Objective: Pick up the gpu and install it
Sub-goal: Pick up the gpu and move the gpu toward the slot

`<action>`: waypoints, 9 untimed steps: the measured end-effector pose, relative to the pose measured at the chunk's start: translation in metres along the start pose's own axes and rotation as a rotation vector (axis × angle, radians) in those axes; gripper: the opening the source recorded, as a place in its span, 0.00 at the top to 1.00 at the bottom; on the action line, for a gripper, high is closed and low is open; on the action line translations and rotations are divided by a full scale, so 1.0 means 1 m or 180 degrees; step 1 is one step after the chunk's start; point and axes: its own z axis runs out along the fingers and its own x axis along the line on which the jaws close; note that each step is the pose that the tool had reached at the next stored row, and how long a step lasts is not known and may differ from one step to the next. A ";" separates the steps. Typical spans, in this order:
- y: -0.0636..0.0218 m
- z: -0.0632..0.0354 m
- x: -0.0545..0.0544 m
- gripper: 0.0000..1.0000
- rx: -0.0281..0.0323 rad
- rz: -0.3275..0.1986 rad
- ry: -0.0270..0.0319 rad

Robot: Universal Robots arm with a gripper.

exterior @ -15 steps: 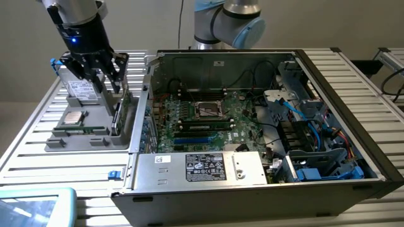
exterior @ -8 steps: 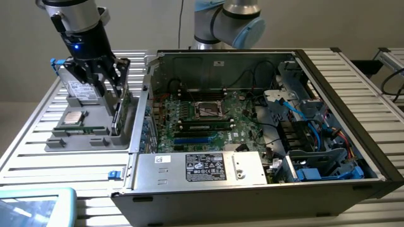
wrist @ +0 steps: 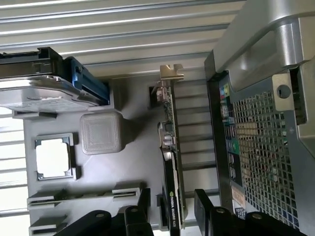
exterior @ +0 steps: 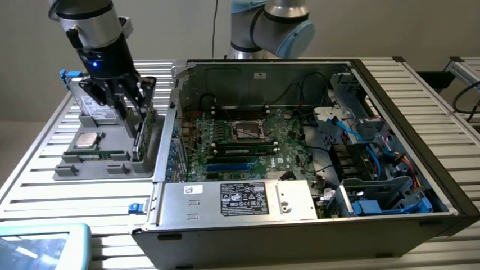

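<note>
So the gpu point(exterior: 140, 143) is not in the case point(exterior: 225, 73) yet. It stands on its long edge in a slot of the grey tray point(exterior: 105, 173), on the side of the tray closest to the case. The tray sits on the slatted bench point(exterior: 30, 191), just beside the case on the exterior view's left.

The end effector point(exterior: 134, 112) hangs right over the gpu, pointing down. In the wrist view you look straight down the card's top edge point(wrist: 171, 147), with its metal bracket at the far end. The two black fingers point(wrist: 204, 206) straddle the near end of the card, one on each side. The end effector point(wrist: 172, 196) is spread apart with a visible gap on both sides, so it has no grip on the card and holds nothing.

Other stuff in the tray point(wrist: 133, 167):
- a cpu point(wrist: 53, 157) lying flat in its square pocket, also visible from outside point(exterior: 89, 140)
- a drive point(wrist: 34, 93) with a blue clip on it, at the far end of the tray point(exterior: 94, 107)
- a memory stick point(exterior: 94, 152) lying in a slot next to the cpu
- a small grey block point(wrist: 101, 132) between the cpu and the gpu

The case lies on its side with the panel off, so the motherboard point(exterior: 240, 140) shows, with the power supply point(exterior: 232, 199) along the near edge. From the wrist, its perforated rear wall point(wrist: 261, 147) is right next to the tray, near the gpu.
</note>
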 end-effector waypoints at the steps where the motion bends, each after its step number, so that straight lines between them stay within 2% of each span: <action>1: -0.0001 0.0015 0.000 0.52 0.0000 -0.0022 0.0000; 5: -0.0005 0.0079 0.001 0.52 -0.0002 -0.0095 -0.0002; 9: -0.0007 0.0117 0.002 0.52 -0.0005 -0.0127 -0.0033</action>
